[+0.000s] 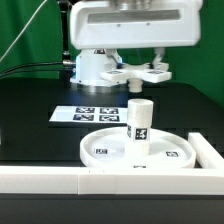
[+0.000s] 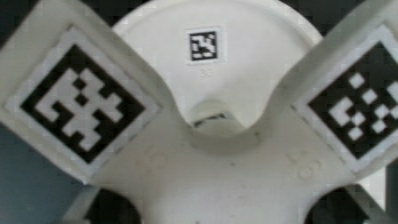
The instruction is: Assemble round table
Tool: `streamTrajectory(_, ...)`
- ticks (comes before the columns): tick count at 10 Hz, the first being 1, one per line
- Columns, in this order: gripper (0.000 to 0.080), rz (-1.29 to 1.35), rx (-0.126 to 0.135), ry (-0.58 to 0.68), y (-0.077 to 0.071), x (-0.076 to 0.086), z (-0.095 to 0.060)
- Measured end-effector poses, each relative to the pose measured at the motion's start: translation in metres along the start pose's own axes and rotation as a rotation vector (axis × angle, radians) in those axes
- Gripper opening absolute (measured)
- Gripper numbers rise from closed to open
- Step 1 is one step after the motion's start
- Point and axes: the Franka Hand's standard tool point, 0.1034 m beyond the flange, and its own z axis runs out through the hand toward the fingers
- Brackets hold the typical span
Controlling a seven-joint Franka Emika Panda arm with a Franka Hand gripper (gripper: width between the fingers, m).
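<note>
Wrist view: the fingertips are hidden, but the cross-shaped piece fills the picture, so you can take it that the jaws are clamped on it. The exterior view agrees. There the gripper hangs under the arm's white head with the cross-shaped piece held clear of the table.

The piece looks roughly level, with its short peg down and its arms spread toward the exterior view's left and right. In the wrist view two tagged arms splay to either side of an open gap. Past them you see a round white surface with one tag, which looks like the disc.

Below the held piece, and apart from it, the post stands upright with its long axis vertical, near the middle of the disc. The disc lies flat with its rim up, close to the border wall. The marker board lies beyond the disc toward the exterior view's left.

As I read it, the post is already seated and you are carrying the cross to cap it. For the next move you need the peg centred over the post's top and the piece kept level. Then lower it straight along the post's axis. If it tilts or sits off-centre, it could push the post sideways.
</note>
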Motion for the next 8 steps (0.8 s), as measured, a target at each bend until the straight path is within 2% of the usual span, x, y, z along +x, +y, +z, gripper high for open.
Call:
streamTrajectory(4,0.0442,-0.021,-0.004,0.000,0.0051,-0.0008,0.0033)
streamTrajectory(5,0.0442,-0.079,-0.010,-0.002,0.0076,-0.0002,0.0062)
streamTrajectory(7,0.0442,-0.136,-0.036,-0.003,0.0029,0.0038,0.0086)
streamTrajectory(8,0.0442,-0.148,-0.038,-0.005,0.0035,0.0041,0.0114)
